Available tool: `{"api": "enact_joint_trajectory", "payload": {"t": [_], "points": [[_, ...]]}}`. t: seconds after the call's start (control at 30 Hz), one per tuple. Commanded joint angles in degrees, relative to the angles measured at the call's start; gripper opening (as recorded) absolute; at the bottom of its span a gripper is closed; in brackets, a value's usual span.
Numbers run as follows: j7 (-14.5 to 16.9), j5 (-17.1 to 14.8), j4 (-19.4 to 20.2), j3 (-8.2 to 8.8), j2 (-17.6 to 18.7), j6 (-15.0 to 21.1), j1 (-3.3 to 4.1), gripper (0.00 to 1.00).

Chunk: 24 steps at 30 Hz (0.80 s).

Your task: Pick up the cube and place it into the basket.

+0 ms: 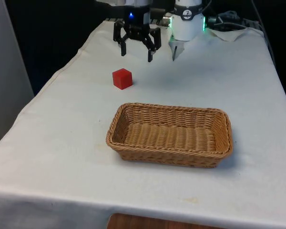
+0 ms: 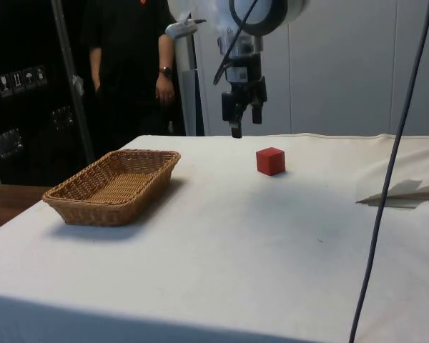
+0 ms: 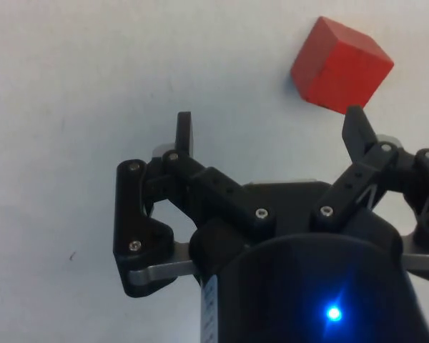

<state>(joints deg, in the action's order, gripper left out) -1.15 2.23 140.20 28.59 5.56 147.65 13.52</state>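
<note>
Red cube sits on the white cloth, well apart from the wicker basket, beyond it toward the robot end and nearer the front view's left. Gripper hangs in the air above the cloth, just on the basket side of the cube and a bit to the front view's right of it, fingers spread wide, nothing between them. Basket holds nothing. Person in black stands behind the basket in side view
</note>
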Motion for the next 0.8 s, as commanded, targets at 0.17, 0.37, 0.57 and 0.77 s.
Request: {"api": "enact_joint_trajectory", "payload": {"t": [0.17,0.37,0.57,0.77], "points": [[0.5,-0.4,1.4,1.2,1.0,2.6,-0.23,1.0],[0.7,-0.5,2.5,2.46,2.2,4.7,-0.29,1.0],[0.9,-0.7,3.6,3.38,3.6,6.9,-0.34,1.0],[1.0,-1.8,4.8,3.84,5.8,10.3,-0.57,1.0]]}}
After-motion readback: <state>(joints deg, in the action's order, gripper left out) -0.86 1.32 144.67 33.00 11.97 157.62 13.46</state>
